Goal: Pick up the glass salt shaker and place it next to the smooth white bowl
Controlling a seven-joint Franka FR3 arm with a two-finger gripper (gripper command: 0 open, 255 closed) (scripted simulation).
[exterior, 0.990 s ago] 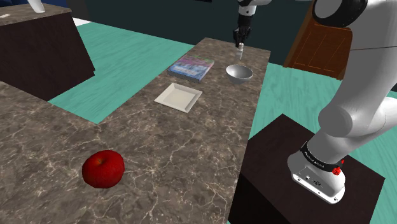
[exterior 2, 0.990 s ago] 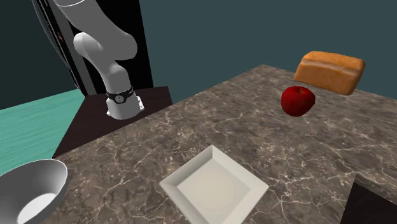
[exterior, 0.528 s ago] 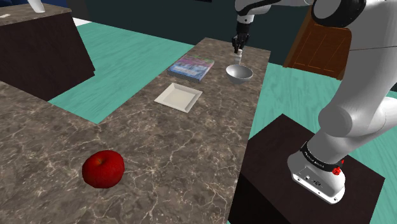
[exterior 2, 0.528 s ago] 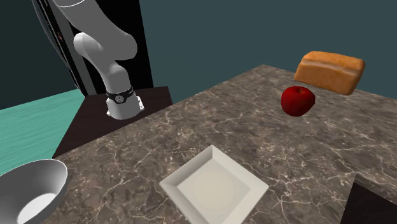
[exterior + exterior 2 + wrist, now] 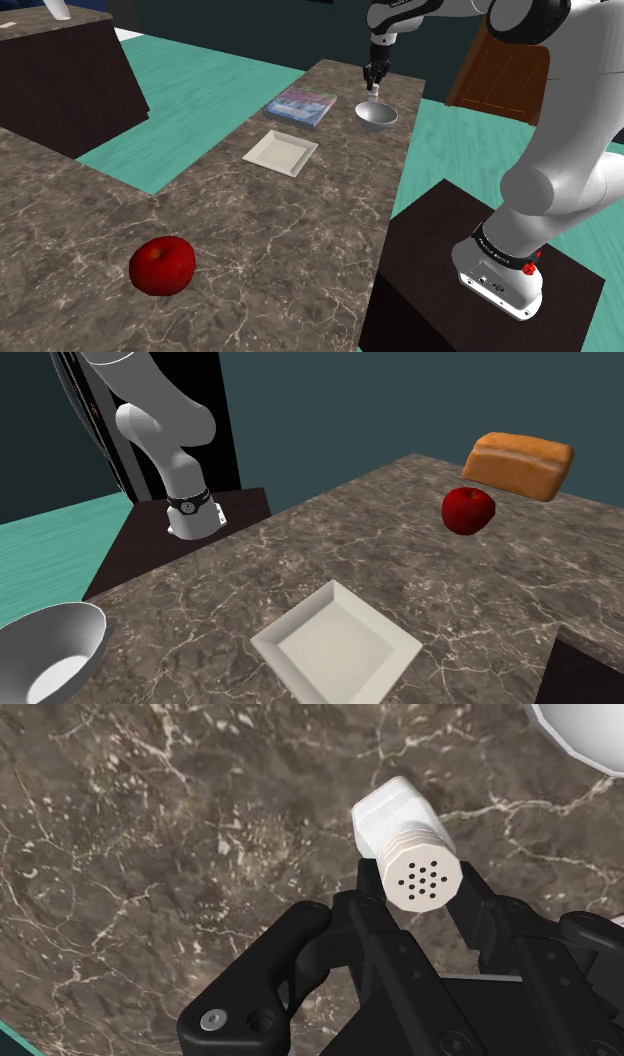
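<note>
My black gripper [image 5: 373, 82] hangs over the far end of the marble counter [image 5: 250, 230], just behind the smooth white bowl [image 5: 377, 115]. It is shut on the salt shaker [image 5: 373, 93], which points down toward the counter beside the bowl's rim. In the wrist view the white shaker [image 5: 398, 816] with its perforated cap sits clasped between the two fingers of the gripper [image 5: 420, 892], above bare marble, with the bowl's edge [image 5: 590, 734] off to one side. The bowl [image 5: 50, 652] also shows at the second exterior view's lower left.
A colourful book [image 5: 300, 105] and a square white plate [image 5: 281, 152] lie on the shoulder view's left of the bowl. A red apple [image 5: 162, 265] sits near the counter's near end, and a bread loaf [image 5: 518, 464] lies beyond it. The dark stand [image 5: 480, 290] is beside the counter.
The gripper has come down and slightly toward the shoulder view's left with the shaker in it, closer to the counter behind the bowl. Nothing else moved.
</note>
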